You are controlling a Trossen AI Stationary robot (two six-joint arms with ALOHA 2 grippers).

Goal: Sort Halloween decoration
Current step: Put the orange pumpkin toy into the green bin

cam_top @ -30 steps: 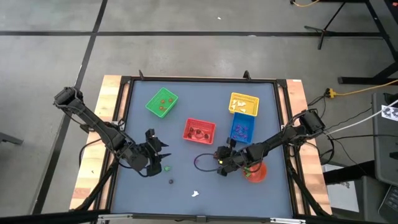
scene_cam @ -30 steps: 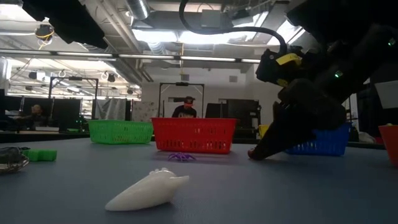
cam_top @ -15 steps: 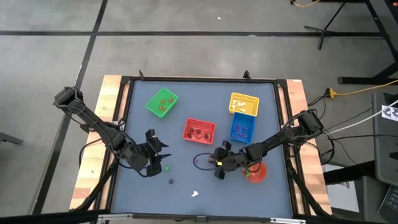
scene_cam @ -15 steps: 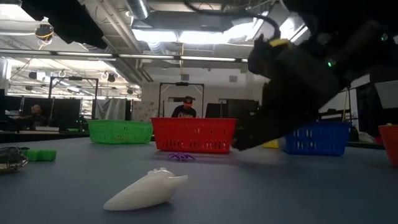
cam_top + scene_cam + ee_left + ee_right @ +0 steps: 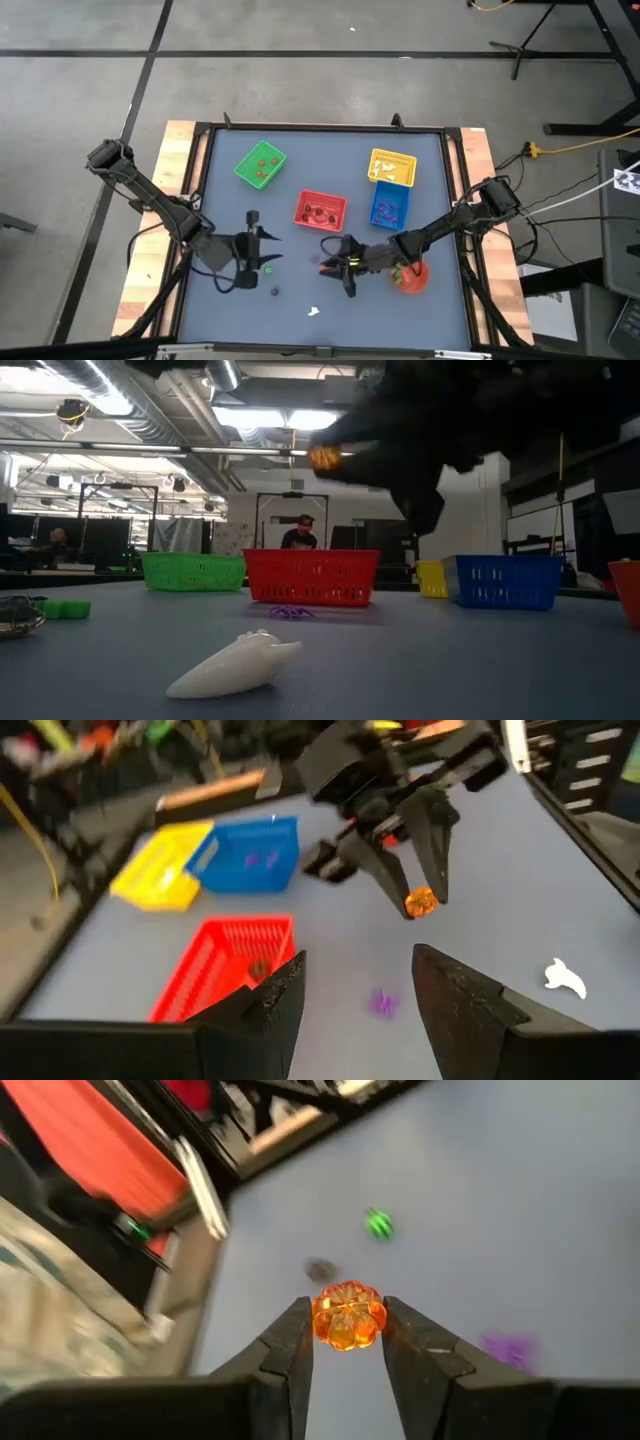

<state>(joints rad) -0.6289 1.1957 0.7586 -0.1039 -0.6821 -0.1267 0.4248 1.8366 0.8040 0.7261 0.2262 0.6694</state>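
- Blue-grey tabletop, framed in pale wood, is seen from above with two dark arms reaching in from either side.
- Four square baskets are set toward the far half: a green basket, a red basket, a yellow basket and, just beside it, a blue basket. A round red bowl is partly hidden under the right arm.
- Left gripper is held above the tabletop left of centre, its jaws spread with nothing between them.
- Right gripper is raised near the middle of the tabletop, its jaws pinching an orange pumpkin by its two opposite sides.
- A white ghost-like trinket is lying on the near tabletop.
- A purple spider-like trinket is lying just in front of the red basket.
- A green trinket is lying beside the left gripper, and a small dark trinket nearer the front edge.
- The pumpkin is judged light, hard and glossy, so likely slippery; a grip across its ribbed middle, as shown, seems the safest hold.
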